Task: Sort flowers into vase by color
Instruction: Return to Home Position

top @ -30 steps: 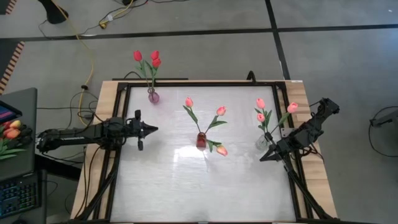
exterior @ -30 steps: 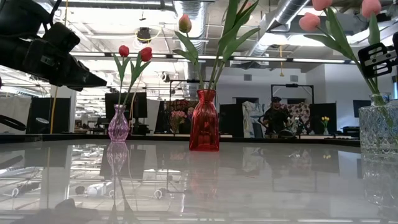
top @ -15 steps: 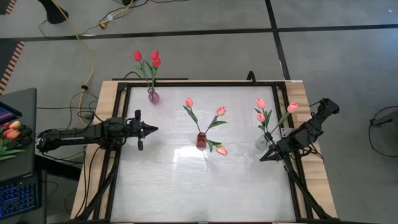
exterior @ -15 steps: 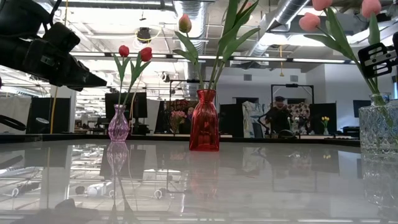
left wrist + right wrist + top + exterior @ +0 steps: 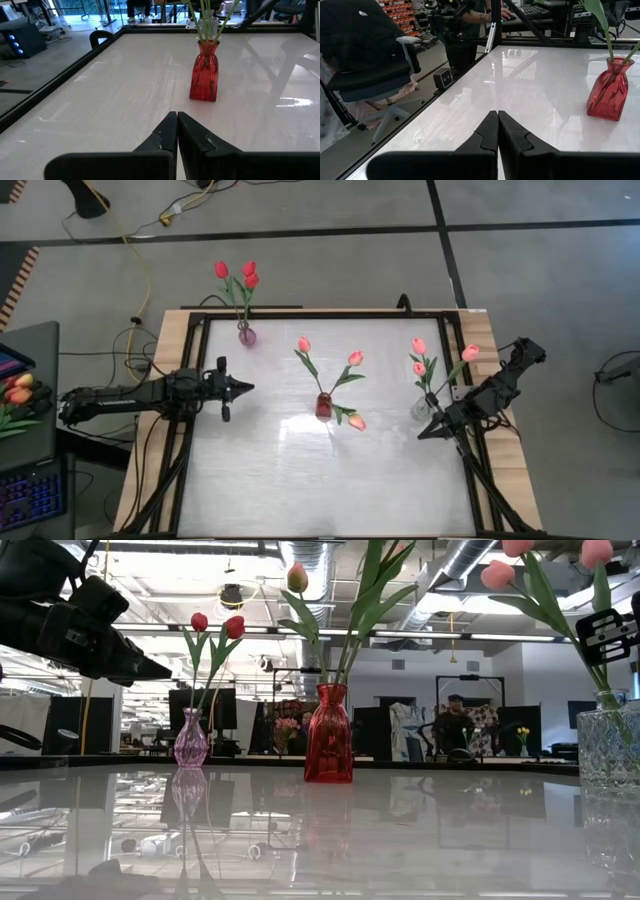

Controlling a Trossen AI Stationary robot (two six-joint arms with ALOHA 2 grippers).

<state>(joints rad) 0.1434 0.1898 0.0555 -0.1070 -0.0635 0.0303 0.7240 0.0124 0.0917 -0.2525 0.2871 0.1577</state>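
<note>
Red tulips [image 5: 249,269] fill the far-left purple vase [image 5: 246,336], orange-pink the middle red vase [image 5: 323,406], pink the clear vase [image 5: 422,409] at right. My left pincer [image 5: 248,388] and right pincer [image 5: 421,435], both pressed together and empty, should pull home wide of the vases.

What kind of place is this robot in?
Probably a robotics lab or workshop in a big open office: bare ceiling ducts overhead, an office chair beside the table, and a keyboard and yellow cable nearby.
</note>
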